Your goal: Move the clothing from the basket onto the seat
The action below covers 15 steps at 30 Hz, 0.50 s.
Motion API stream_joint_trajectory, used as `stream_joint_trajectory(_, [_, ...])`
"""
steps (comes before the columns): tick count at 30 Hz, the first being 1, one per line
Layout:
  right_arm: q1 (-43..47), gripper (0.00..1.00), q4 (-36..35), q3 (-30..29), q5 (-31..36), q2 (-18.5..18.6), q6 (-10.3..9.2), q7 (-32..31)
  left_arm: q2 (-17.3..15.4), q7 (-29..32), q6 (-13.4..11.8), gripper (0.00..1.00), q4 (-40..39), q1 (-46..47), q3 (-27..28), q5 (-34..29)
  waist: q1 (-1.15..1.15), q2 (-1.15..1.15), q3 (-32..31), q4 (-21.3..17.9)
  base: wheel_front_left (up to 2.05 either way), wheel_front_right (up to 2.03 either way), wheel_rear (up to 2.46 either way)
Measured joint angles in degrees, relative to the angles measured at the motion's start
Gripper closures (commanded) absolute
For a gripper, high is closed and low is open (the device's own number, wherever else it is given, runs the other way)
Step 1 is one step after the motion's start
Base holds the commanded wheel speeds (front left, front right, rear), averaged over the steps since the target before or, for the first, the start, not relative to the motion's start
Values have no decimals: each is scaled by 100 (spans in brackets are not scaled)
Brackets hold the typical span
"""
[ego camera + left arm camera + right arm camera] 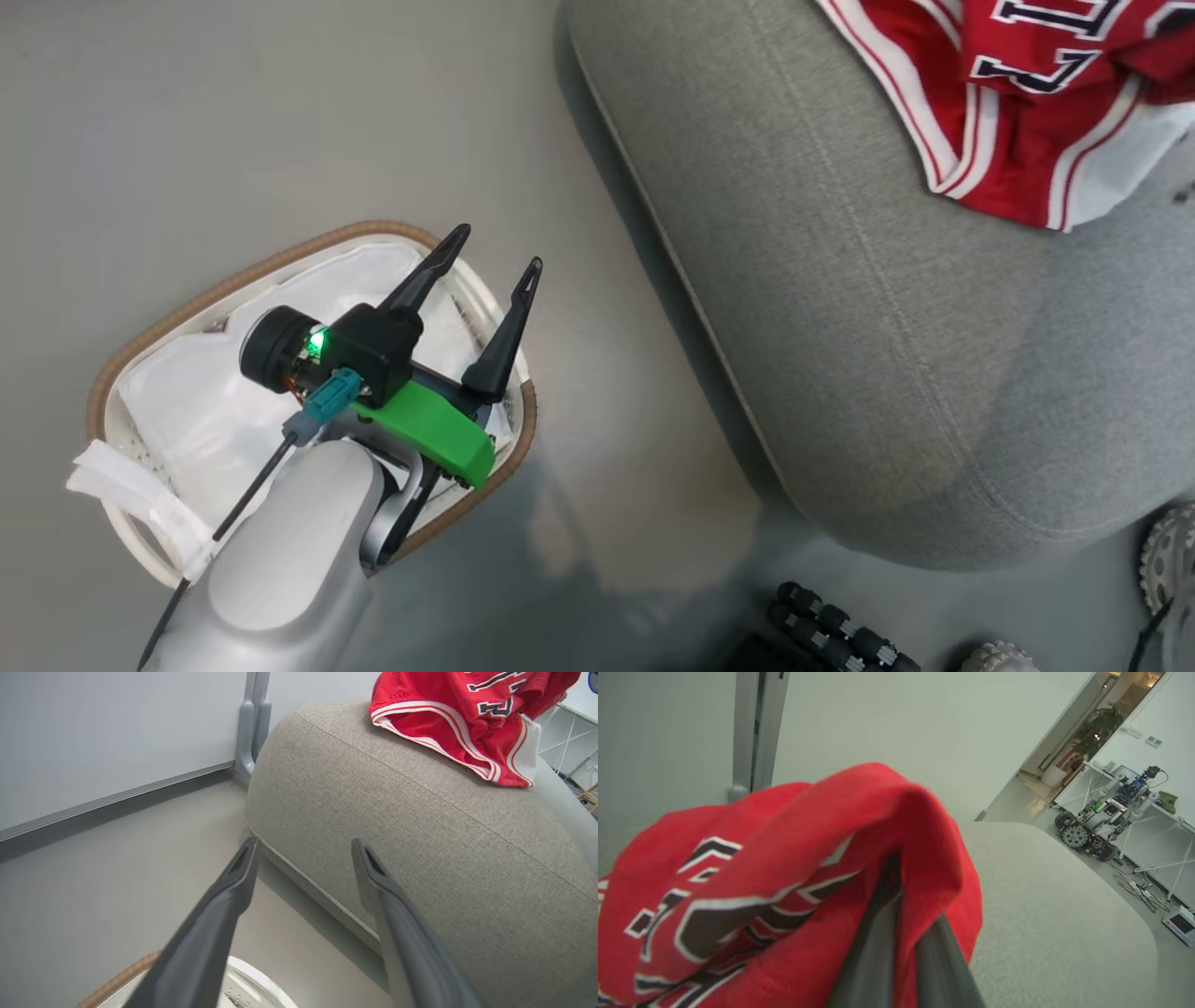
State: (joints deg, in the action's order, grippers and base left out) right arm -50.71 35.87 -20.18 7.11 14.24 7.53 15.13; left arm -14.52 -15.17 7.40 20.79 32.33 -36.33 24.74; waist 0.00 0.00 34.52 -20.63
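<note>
Head view: red basketball clothing (1018, 112) lies on the grey seat (887, 327) while the left claw (499, 246) hangs wide open over the basket (280, 250).
The clothing sits bunched on top of the seat, well in from the rounded edge that faces the basket, with its white-and-red striped trim and black lettering showing. In the right wrist view the right claw (896, 891) has its two fingers pressed together with a fold of the red cloth (784, 858) pinched and draped around their tips, above the seat's cushion (1055, 914). The left claw (306, 842) holds nothing, its fingers spread far apart and pointing toward the seat's side (397, 812). The basket stands on the floor (233, 121), near the seat's edge but apart from it, with its white liner (205, 401) showing inside the brown woven rim.
</note>
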Motion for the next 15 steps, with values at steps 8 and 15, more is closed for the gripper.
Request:
stream_joint_trajectory(8, [811,0,93,-438,-96,-432,0,0,-37,-1,0,0,134,-5,86,38,0,0,78,159,0,0,0])
stream_joint_trajectory(15, [1658,0,-355,-383,-294,-613,-1,0,131,0,0,0,307,-204,287,74,0,0,-296,98,0,0,0])
